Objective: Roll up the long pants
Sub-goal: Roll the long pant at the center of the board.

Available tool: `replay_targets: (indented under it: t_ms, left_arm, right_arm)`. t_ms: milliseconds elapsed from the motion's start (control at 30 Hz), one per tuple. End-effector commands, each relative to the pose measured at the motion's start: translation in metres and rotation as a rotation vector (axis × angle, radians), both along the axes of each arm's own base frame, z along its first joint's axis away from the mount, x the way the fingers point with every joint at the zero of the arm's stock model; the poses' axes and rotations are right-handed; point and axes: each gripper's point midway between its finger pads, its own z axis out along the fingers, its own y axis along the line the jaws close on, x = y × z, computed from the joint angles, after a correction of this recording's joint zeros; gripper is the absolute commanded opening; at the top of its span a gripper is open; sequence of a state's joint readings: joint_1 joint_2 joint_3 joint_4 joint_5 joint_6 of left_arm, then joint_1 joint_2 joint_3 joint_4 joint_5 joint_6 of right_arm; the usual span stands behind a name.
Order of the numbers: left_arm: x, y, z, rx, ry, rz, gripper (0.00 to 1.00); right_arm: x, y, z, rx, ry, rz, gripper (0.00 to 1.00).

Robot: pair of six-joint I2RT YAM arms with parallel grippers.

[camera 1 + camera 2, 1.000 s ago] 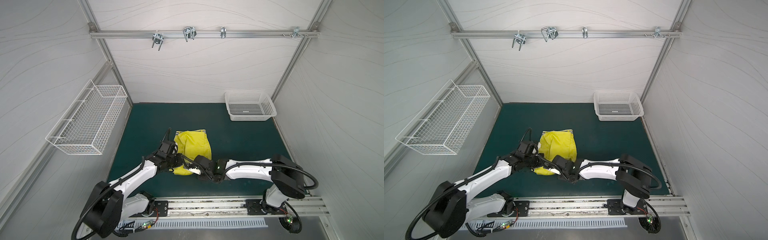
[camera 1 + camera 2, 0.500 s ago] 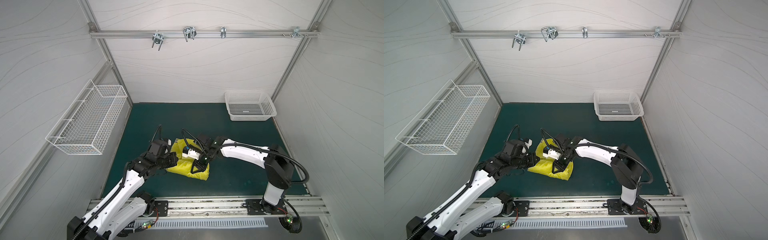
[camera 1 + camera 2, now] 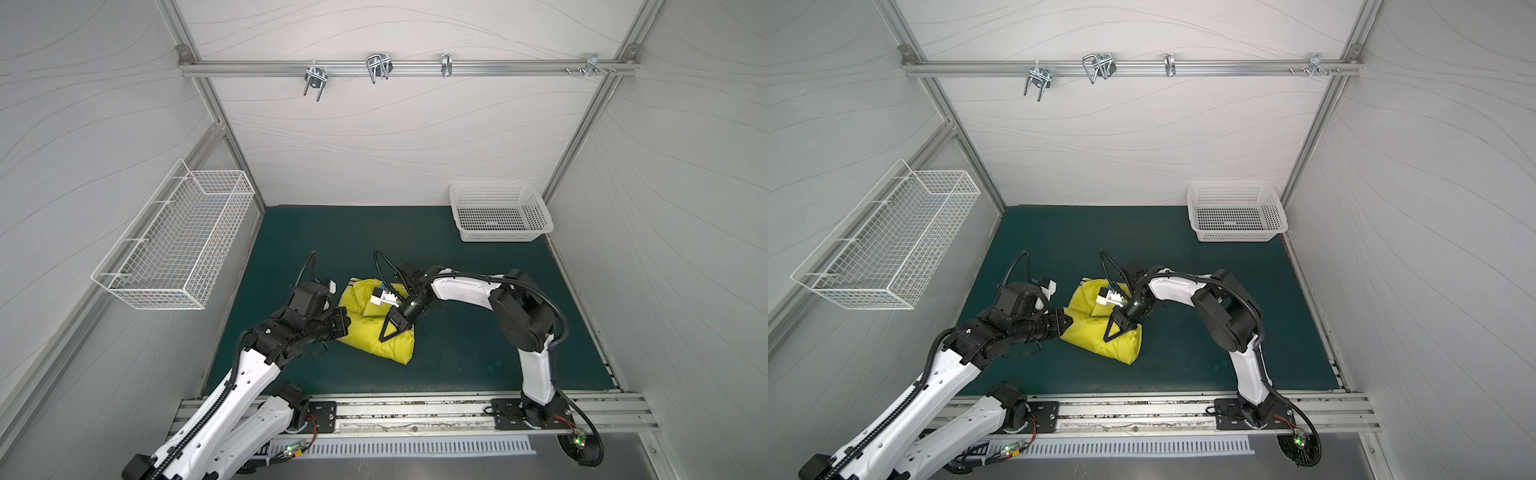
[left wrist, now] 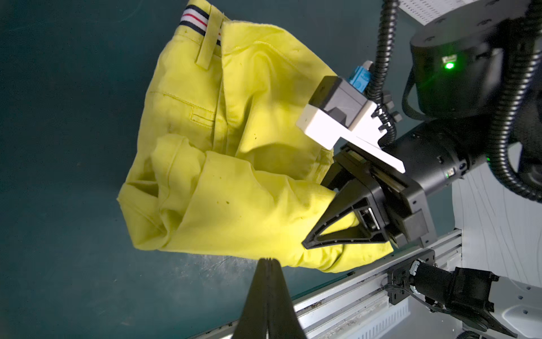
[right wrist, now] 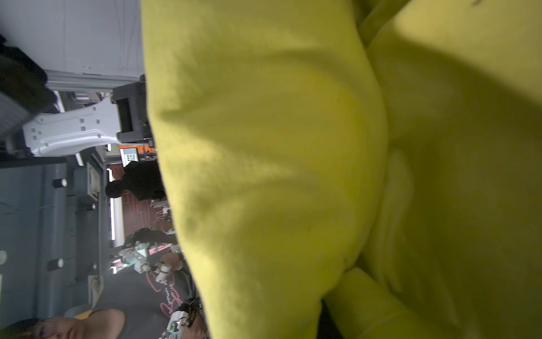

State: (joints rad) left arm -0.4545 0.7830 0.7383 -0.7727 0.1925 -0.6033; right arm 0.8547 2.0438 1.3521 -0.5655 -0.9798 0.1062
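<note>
The right tool [image 3: 388,333] is grasping the long pants [image 3: 397,349] — seen from the left wrist, its black fingers [image 4: 360,190] are pinching a thick fold of the yellow-green cloth between them. The right wrist view is filling almost wholly with that same fabric, too close and blurred for detail. The left tool [image 4: 267,261] is clenched tight on nothing, jaws pressed flat together. Its tip is hovering just beside the left edge of the bundle; whether it is touching the cloth I cannot tell. The pants are lying bunched and partly rolled on the table [image 3: 478,340], near the middle, a little toward its left edge and closer to the front edge than the back. The striped waistband [image 4: 194,18] is pointing toward the back edge — a belt loop is crossing it. Out at the back right corner a white plastic basket [image 3: 500,214] is sitting, well apart from the action. A wire basket [image 3: 174,249] is hanging on the left wall, and a metal rail [image 3: 498,72] with hooks is running across the back wall.
</note>
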Motion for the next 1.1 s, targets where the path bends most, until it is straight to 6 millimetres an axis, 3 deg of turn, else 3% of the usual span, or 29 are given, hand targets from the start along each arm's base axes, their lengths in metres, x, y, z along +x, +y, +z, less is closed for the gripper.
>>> replay_targets:
  t_ms: [0, 200, 333, 600, 767, 900, 1067]
  left_arm:
    - [0.007, -0.007, 0.005, -0.026, -0.024, -0.007, 0.0]
    - [0.021, -0.02, -0.018, -0.045, -0.001, -0.019, 0.0]
    - [0.029, -0.032, -0.045, -0.068, 0.055, -0.038, 0.0]
    - [0.044, -0.031, -0.085, 0.0, 0.099, -0.015, 0.0]
    - [0.042, -0.032, -0.119, 0.013, 0.166, -0.006, 0.0]
    - [0.04, -0.029, -0.14, 0.039, 0.199, -0.001, 0.0]
    - [0.04, -0.028, -0.151, 0.055, 0.221, -0.004, 0.0]
  right_arm:
    - [0.008, 0.004, -0.015, -0.012, 0.066, -0.028, 0.05]
    - [0.011, 0.007, -0.024, -0.015, 0.124, -0.042, 0.06]
    - [0.013, 0.008, -0.026, -0.018, 0.135, -0.05, 0.05]
    - [0.016, 0.007, -0.03, -0.039, 0.137, -0.065, 0.06]
    - [0.021, 0.0, -0.033, -0.087, 0.068, -0.097, 0.15]
    - [0.036, -0.013, -0.028, -0.174, -0.152, -0.152, 0.31]
    - [0.07, -0.053, -0.005, -0.402, -0.779, -0.217, 0.41]
